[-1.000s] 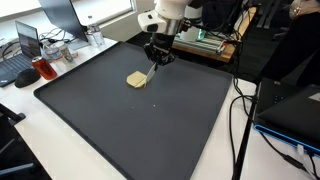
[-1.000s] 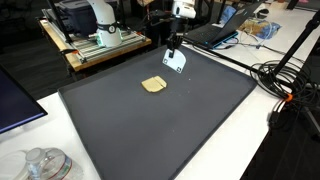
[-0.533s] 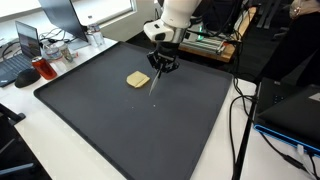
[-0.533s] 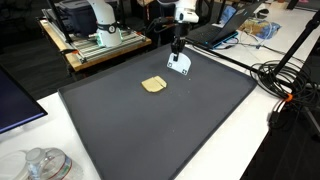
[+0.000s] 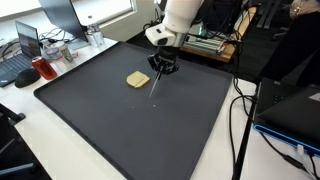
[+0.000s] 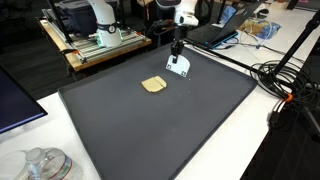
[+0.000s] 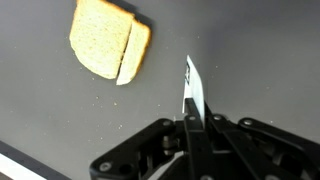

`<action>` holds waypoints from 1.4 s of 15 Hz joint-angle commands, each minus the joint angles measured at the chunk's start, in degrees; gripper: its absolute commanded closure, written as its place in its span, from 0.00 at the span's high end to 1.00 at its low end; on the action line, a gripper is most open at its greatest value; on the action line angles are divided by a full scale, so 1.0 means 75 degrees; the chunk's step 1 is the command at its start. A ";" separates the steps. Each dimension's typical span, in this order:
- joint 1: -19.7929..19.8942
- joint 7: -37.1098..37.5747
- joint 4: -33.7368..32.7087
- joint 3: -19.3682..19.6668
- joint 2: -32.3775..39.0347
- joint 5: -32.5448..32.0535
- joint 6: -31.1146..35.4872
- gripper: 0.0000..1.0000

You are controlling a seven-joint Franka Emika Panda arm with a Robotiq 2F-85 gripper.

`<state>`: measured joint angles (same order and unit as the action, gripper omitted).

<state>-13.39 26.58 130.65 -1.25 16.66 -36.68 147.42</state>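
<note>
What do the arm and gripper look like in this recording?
The arm is glossy white with rounded, bulbous joint housings. At its end sits a black gripper. The wrist view shows its fingers as angular, skeletal black linkage bars. No cables can be made out on either.

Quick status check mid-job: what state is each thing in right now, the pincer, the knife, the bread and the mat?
Pincer: shut on the knife.
Knife: gripped, blade sticking out past the fingertips, apart from the bread.
Bread: flat on the mat, cut through, the two pieces edge to edge.
Mat: lying flat, a few crumbs near the bread.
</note>
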 commanded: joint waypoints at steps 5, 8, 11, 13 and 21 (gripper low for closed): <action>-0.0237 0.0625 0.0012 0.0347 0.0185 -0.0923 -0.0050 0.01; -0.0205 0.0832 -0.0001 0.0414 0.0208 -0.1106 -0.0071 0.01; -0.0192 0.1053 -0.0010 0.0469 0.0219 -0.1297 -0.0139 0.01; -0.0167 0.1132 -0.0008 0.0459 0.0250 -0.1314 -0.0171 0.01; 0.0329 0.0220 0.0095 0.0195 -0.0322 0.0364 -0.0634 0.01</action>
<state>-13.23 32.25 130.54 1.32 17.77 -40.04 144.93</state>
